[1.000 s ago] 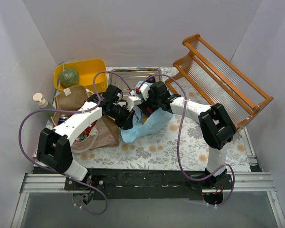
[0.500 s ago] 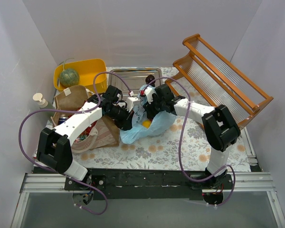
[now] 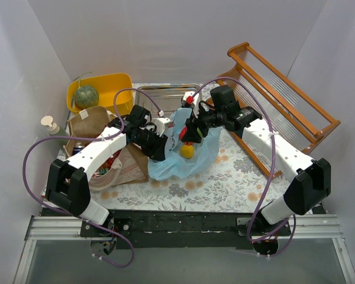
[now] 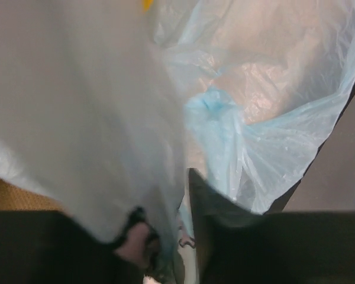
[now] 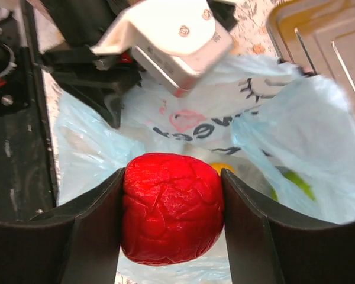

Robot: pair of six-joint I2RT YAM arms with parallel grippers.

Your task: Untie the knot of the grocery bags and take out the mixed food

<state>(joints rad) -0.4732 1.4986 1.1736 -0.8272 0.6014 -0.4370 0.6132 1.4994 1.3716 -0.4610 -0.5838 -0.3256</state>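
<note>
Blue plastic bag [image 3: 180, 167] lies mid-table on the floral cloth [image 3: 236, 177], just right of the brown paper bag [image 3: 97, 127], with its mouth gaping upward. My right gripper [image 5: 171, 220] hangs over the opening, clamped on a red round item [image 5: 171, 201] with wrinkly skin, one finger on each side of it. Under it, inside the bag, I see a yellow round item [image 3: 187, 152] and a green item [image 5: 297, 184] too hidden to name.

My left gripper [image 3: 161, 151] is at the bag's left edge. In its wrist view the film hangs down between narrow jaws, and I can't tell if it's pinched or loose. A bunched twist of film [image 4: 216, 109] shows there too.

Melon [image 3: 86, 96] sits in the yellow tub [image 3: 121, 83] at back left. Metal tray [image 3: 165, 92] is behind the bag, wooden rack [image 3: 284, 100] on the right, pump bottle [image 3: 50, 125] by the left wall.
</note>
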